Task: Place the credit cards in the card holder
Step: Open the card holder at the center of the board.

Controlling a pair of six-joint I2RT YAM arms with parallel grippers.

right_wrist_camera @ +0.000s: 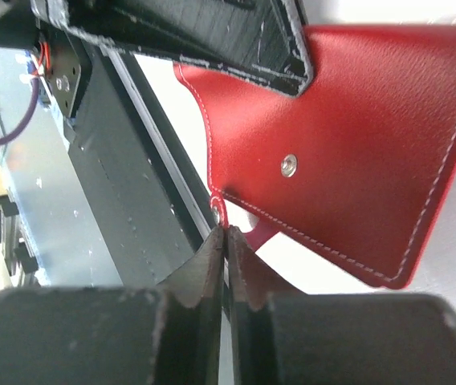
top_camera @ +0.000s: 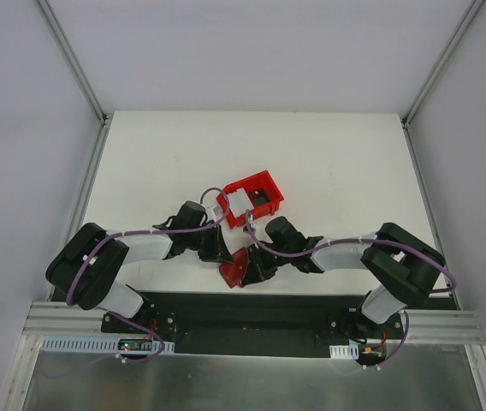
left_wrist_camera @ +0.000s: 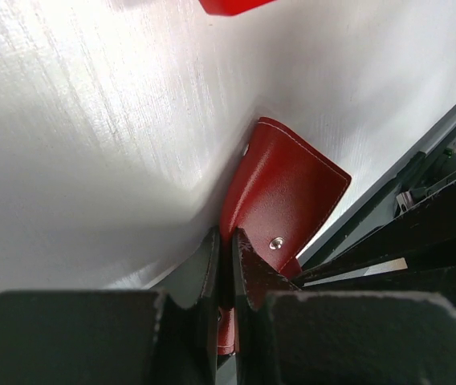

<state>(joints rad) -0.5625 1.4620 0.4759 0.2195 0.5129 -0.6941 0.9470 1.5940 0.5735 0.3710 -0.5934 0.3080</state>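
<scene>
From above, the card holder [top_camera: 236,271] lay near the front edge of the table [top_camera: 183,154]. My left gripper [left_wrist_camera: 226,241], jaws pressed together, pinched its edge, long axis running away. My right gripper [right_wrist_camera: 226,234] nipped the tip of its snap tab [right_wrist_camera: 252,176], which pointed at me. I judged a slow peel best, left holding firm.

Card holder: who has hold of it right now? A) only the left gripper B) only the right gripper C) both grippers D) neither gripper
C: the left wrist view shows the left gripper shut on an edge of the card holder, and the right wrist view shows the right gripper shut on it too.
</scene>
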